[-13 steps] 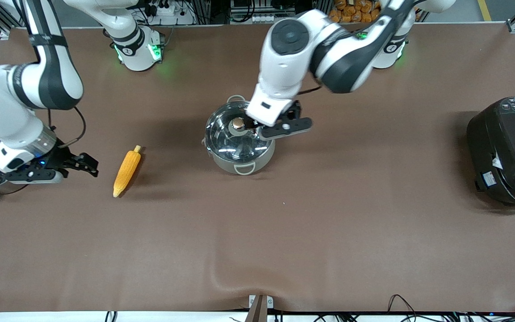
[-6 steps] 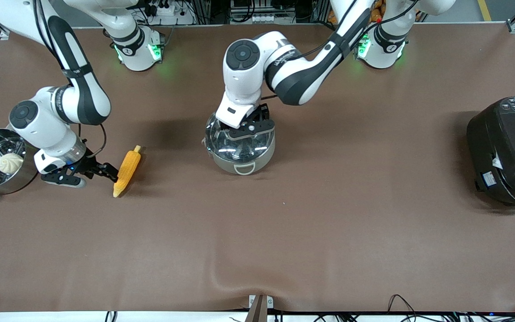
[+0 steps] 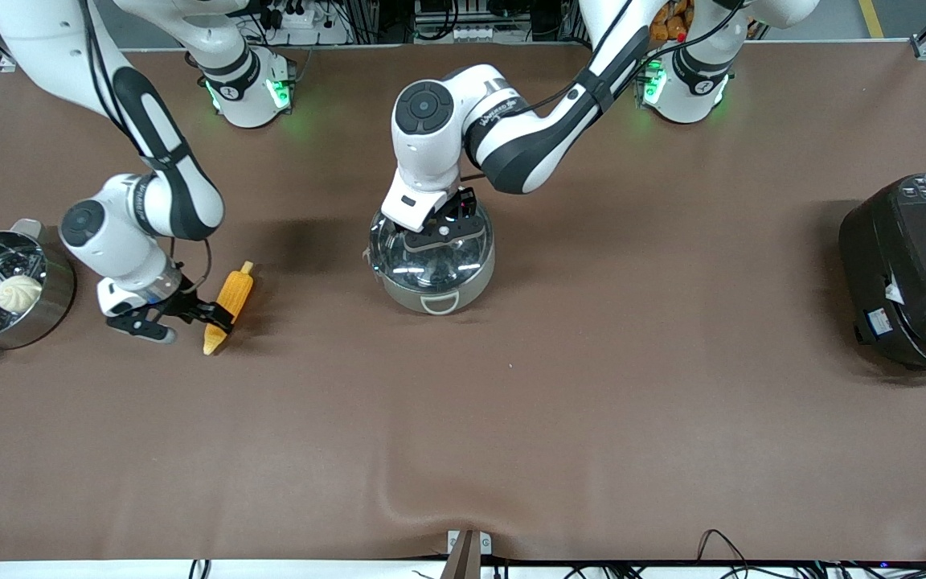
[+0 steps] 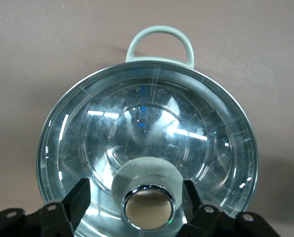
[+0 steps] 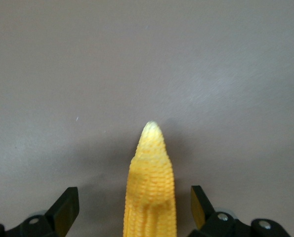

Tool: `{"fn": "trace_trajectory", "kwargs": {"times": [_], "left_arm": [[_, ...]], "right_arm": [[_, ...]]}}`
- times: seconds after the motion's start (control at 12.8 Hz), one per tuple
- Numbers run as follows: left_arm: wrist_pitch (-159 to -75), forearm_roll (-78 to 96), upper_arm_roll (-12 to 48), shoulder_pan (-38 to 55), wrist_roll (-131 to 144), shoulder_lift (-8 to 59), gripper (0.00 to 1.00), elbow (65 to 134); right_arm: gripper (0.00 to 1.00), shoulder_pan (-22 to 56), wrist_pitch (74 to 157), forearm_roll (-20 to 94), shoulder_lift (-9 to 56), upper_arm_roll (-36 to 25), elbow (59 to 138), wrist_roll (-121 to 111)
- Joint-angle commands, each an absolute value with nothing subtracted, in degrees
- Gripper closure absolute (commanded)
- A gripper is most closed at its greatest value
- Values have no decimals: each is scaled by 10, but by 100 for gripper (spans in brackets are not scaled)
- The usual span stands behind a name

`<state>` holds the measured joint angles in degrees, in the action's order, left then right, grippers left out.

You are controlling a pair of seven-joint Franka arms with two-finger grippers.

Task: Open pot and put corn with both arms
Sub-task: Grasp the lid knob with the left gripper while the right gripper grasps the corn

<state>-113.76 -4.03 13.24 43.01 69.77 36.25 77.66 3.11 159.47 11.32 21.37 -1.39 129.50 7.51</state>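
While the yellow-orange corn lay on the brown table toward the right arm's end, its long axis ran from about 1 o'clock at the stub to 7 o'clock at the pale tip in the front view. The right gripper straddled it with both fingers wide apart and clear of the kernels, the cob's stub end cut off in the right wrist view. At mid-table, the shiny steel pot kept its glass lid on, and the left gripper stood partly open around the knob without visibly pinching it.
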Motion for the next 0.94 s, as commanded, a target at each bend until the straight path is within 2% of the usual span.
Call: {"fn": "trace_trajectory", "kwargs": {"times": [0.0, 0.23, 0.39, 0.47, 0.55, 0.62, 0.7, 0.86], "left_arm": [[-1136, -54, 128, 441, 710, 375, 28, 759], [-1136, -54, 128, 442, 710, 381, 28, 758], [-1136, -54, 128, 449, 711, 382, 28, 758], [-1136, -54, 128, 449, 710, 382, 31, 758], [-1136, -54, 128, 449, 709, 382, 40, 758], [-1136, -54, 128, 449, 709, 385, 42, 758], [-1136, -54, 128, 449, 710, 386, 44, 758], [-1136, -54, 128, 449, 709, 386, 67, 758]], "right_arm": [[0, 36, 1603, 129, 225, -13, 1303, 81], [1, 33, 1602, 128, 226, -14, 1313, 72], [10, 33, 1602, 128, 228, -13, 1317, 72], [17, 33, 1601, 128, 228, -13, 1317, 72], [25, 33, 1601, 129, 228, -13, 1321, 72], [30, 33, 1601, 129, 228, -13, 1321, 72], [40, 34, 1600, 129, 229, -13, 1321, 72], [53, 34, 1598, 129, 228, -13, 1321, 78]]}}
